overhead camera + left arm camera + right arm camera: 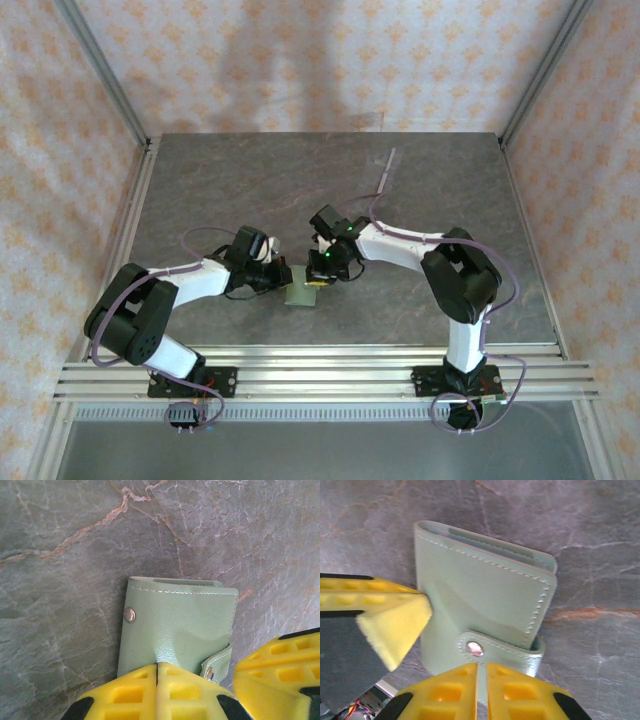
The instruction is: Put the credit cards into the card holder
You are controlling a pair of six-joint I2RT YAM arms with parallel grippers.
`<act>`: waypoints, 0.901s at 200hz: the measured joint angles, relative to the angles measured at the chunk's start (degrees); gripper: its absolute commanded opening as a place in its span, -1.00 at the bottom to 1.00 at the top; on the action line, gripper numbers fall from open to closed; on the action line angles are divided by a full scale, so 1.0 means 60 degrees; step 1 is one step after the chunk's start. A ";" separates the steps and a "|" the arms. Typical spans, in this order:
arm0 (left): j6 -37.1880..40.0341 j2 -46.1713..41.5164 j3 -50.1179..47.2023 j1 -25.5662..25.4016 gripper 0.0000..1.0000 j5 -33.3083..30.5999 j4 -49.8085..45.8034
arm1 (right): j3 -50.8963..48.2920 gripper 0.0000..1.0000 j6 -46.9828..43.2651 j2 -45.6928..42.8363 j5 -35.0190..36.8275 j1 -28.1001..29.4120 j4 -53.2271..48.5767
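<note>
You have the card holder (300, 296) caught in the left jaws, near the front middle of the desk (250, 180), with the two arms folded in toward it from either side.

In your left wrist view the holder (180, 625) is folded closed, sage green with pale stitching. Its stitched edge points away from the camera and its near edge runs down into the left jaws. Those jaws are pressed together, yellow fingers (130, 695) meeting with no gap, and the leather puckers where they pinch it. A metal stud (129, 614) sits on the holder's left side. The snap tab (217, 665) wraps the lower right corner, just beside the left jaws. A yellow finger (275, 675) of the right jaws stands close to that tab corner.

In your right wrist view the holder (480, 595) lies tilted, with the snap tab (495, 647) fastened across its near edge. The right jaws are drawn almost together directly under the tab. Their fingers (520, 695) leave a thin slit with a sliver of green in it, and they are over the holder, not pinching it. A left finger (390, 620) presses against the holder's left edge.

You cannot tell from these views whether the holder rests flat on the desk (60, 580) or is lifted slightly off it.
</note>
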 measured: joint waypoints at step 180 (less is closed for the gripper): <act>-0.0153 0.0000 -0.0160 0.0011 -0.99 0.0029 0.0259 | 0.0820 -0.85 -0.0175 0.0845 0.1344 0.0597 -0.0408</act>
